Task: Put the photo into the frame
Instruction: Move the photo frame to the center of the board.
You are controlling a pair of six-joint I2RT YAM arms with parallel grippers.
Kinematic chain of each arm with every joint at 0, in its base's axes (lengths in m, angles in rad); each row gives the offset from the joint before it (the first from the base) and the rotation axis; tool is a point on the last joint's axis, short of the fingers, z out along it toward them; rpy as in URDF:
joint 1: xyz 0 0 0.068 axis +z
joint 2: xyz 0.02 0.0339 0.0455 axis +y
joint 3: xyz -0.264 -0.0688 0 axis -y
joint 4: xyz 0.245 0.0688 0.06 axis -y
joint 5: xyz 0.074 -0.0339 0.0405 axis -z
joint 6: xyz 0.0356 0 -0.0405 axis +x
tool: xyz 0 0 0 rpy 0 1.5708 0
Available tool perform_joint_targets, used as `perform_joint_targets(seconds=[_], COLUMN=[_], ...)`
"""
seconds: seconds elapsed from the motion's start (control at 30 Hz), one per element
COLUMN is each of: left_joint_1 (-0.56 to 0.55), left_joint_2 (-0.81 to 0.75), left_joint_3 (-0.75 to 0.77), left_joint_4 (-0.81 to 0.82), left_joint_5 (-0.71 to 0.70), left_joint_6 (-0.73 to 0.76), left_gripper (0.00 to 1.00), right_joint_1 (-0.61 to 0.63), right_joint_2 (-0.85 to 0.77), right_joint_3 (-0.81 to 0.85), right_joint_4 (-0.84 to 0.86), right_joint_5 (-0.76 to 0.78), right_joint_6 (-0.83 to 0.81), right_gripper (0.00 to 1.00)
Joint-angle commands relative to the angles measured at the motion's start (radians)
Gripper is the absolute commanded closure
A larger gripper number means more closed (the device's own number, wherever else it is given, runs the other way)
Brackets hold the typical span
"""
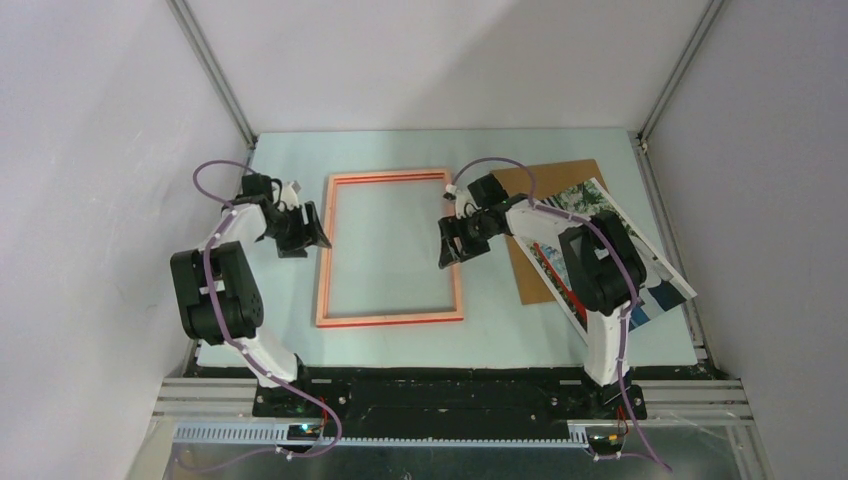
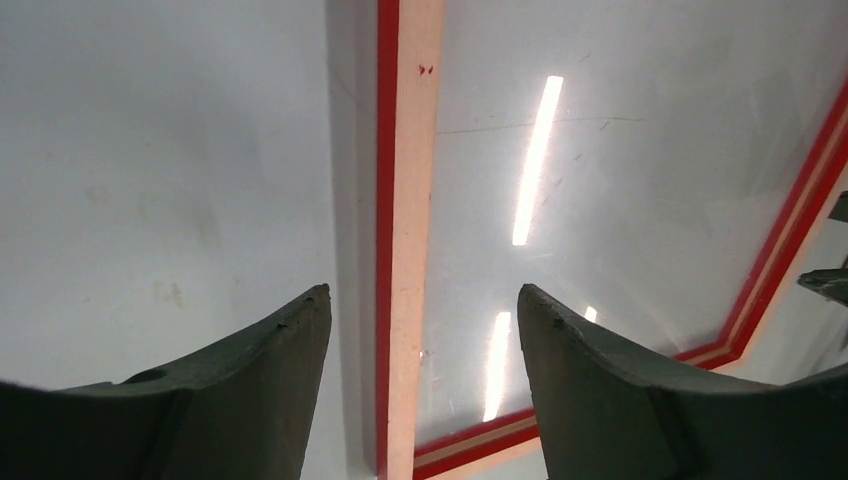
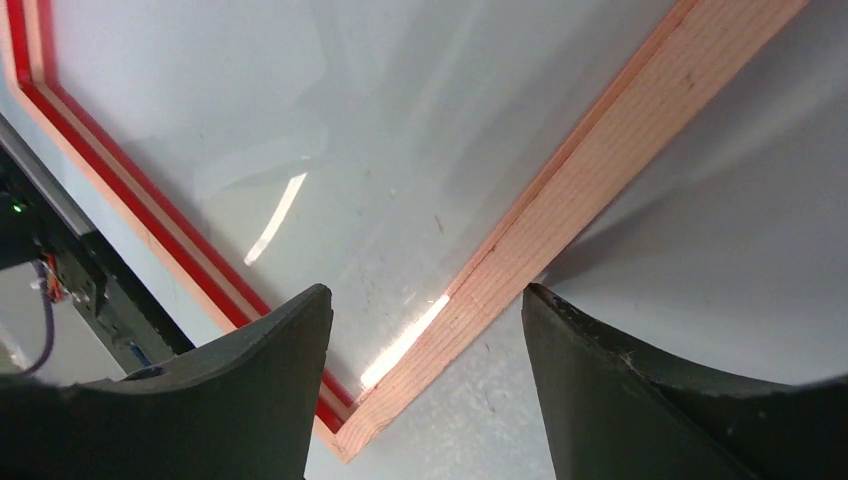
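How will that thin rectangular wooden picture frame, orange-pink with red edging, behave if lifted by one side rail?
Probably light and stiff: the thin orange-pink frame has slim wood-grained rails. Held by one rail, its wide rectangle would likely tilt or swing. Light streaks inside it hint at a glossy pane, so possibly fragile.

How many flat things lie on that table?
3: the frame in the middle, a brown board to its right, the photo lying over the board. More may hide beneath.
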Motion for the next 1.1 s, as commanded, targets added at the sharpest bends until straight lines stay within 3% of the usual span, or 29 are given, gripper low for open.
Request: perform_joint_targets(seconds=[0.0, 0.2, 0.4, 0.7, 0.9, 1.07], left_joint_1=[0.015, 0.019, 0.018, -0.001, -0.118, -0.299], left_joint_2=[-0.056, -0.111, -0.189, -0.29, -0.331, -0.319], left_joint_3=[-0.004, 0.0, -0.002, -0.02, -0.018, 0.022], left_joint_4=[-0.015, -0.019, -0.016, -0.018, -0.017, -0.018], left_joint_5=[-0.066, -0.106, -0.04, 0.107, 0.104, 0.099], left_joint_6=[0.047, 0.09, 0.092, 0.074, 0.081, 0.073], left_gripper=[0.26, 0.24, 0.18, 0.12, 0.06, 0.06], right_joint_1=[0.014, -0.018, -0.069, -0.296, -0.495, -0.69], right_joint_2=[0.036, -0.006, -0.148, -0.349, -0.432, -0.432], right_joint_3=[0.098, 0.114, 0.09, -0.015, -0.059, -0.06], right_joint_4=[0.064, 0.017, -0.082, -0.177, -0.234, -0.242], right_joint_5=[-0.04, 0.027, 0.188, 0.245, 0.266, 0.278], right_joint_6=[0.046, 0.017, -0.085, -0.172, -0.246, -0.298], right_gripper=[0.26, 0.25, 0.18, 0.13, 0.12, 0.12])
